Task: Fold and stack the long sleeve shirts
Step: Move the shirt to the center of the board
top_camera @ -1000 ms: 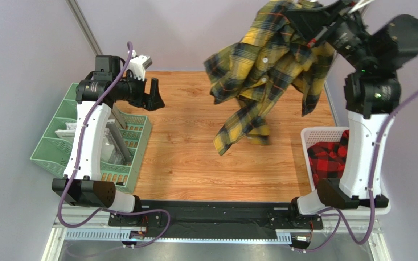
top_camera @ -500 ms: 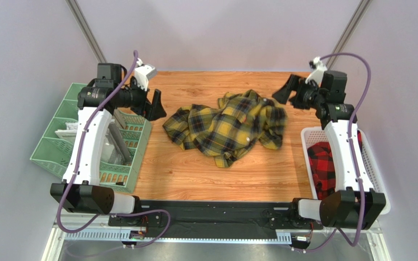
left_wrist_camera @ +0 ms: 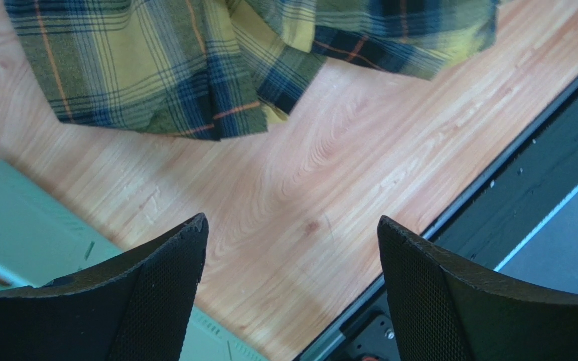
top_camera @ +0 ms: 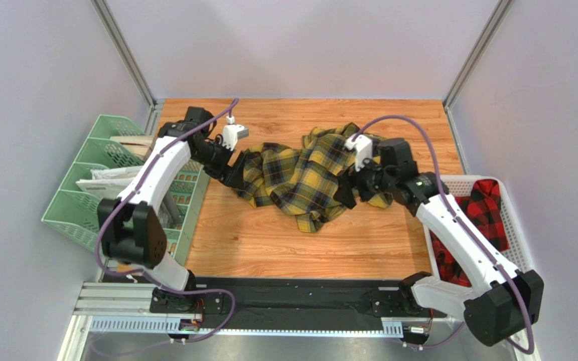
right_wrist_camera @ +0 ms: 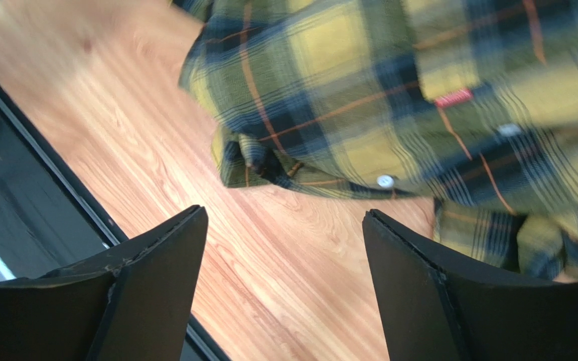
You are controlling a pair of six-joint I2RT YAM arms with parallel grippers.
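Observation:
The yellow-and-black checked shirt (top_camera: pixel 307 173) lies crumpled in the middle of the wooden table. My left gripper (top_camera: pixel 228 171) stands open at its left edge. In the left wrist view that gripper (left_wrist_camera: pixel 292 222) has only bare wood between its fingers, with the shirt (left_wrist_camera: pixel 156 68) just beyond. My right gripper (top_camera: pixel 348 192) is open low at the shirt's right side. From the right wrist, that gripper (right_wrist_camera: pixel 284 213) hovers empty over wood, close to the shirt's (right_wrist_camera: pixel 390 90) hem and buttons. The red-and-black checked shirt (top_camera: pixel 488 214) lies bunched in the basket.
A white perforated basket (top_camera: pixel 458 183) stands at the table's right edge beside the right arm. A green plastic crate (top_camera: pixel 81 195) with dividers sits off the left edge, near the left arm. A black rail (top_camera: pixel 292 289) runs along the near edge.
The right gripper let go of the yellow shirt, which dropped from high up onto the table. Both arms have since come down and inward to the shirt's two sides.

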